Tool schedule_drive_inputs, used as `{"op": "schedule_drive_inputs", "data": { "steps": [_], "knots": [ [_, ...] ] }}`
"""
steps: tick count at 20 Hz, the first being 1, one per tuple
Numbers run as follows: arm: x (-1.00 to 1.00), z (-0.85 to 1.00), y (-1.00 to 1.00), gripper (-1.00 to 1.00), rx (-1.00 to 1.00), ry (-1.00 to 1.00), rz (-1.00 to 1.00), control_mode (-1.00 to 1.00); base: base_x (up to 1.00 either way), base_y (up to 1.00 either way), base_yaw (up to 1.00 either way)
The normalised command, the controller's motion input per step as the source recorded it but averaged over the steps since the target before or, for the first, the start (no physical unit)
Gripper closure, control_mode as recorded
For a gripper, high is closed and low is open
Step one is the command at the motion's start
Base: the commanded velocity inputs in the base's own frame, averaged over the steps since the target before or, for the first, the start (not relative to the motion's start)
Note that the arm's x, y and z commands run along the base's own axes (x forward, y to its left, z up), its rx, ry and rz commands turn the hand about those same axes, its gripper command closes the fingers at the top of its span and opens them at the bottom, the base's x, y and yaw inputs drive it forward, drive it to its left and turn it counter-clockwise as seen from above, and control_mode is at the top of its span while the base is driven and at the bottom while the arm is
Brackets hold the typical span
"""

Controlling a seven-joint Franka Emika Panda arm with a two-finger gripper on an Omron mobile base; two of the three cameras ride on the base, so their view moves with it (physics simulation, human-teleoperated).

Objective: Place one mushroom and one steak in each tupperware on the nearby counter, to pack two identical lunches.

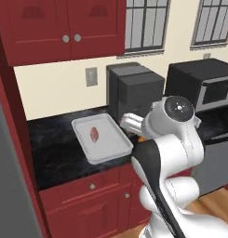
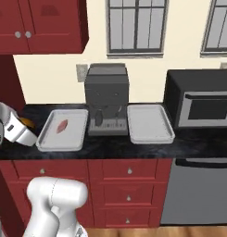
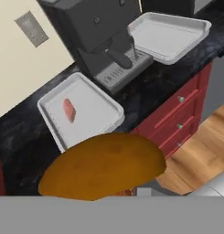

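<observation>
— Where's your mushroom (image 3: 102,164)?
— Clamped in your jaws, which are shut on it, near the left tupperware (image 2: 47,139).
— And the steak (image 2: 62,125)?
— Lying in that tray on the table (image 2: 110,147), left of the coffee machine (image 2: 107,97); the right tupperware (image 2: 149,136) sits beyond.

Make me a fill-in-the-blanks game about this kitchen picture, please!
1. The steak lies in the tupperware to the ____ of the coffee machine, in the right base view.
2. The other tupperware holds ____.
3. The gripper is carrying a ____.
4. Both trays rest on the black ____.

Missing words: left; nothing; mushroom; counter
</observation>
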Motion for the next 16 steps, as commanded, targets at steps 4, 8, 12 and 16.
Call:
{"op": "schedule_drive_inputs", "data": {
  "steps": [4,8,12,16],
  "knots": [
    [0.0,0.0,0.0,1.0,0.0,0.0,0.0,1.0,1.0,0.18,0.05],
    [0.97,-0.63,-0.15,1.0,0.08,0.17,0.0,-1.0,0.0,0.0,0.0],
    [0.46,-1.0,0.15,1.0,0.01,0.39,0.07,-1.0,0.0,0.0,0.0],
    [0.48,-0.92,0.01,1.0,0.02,0.14,0.03,-1.0,0.0,0.0,0.0]
  ]
}}
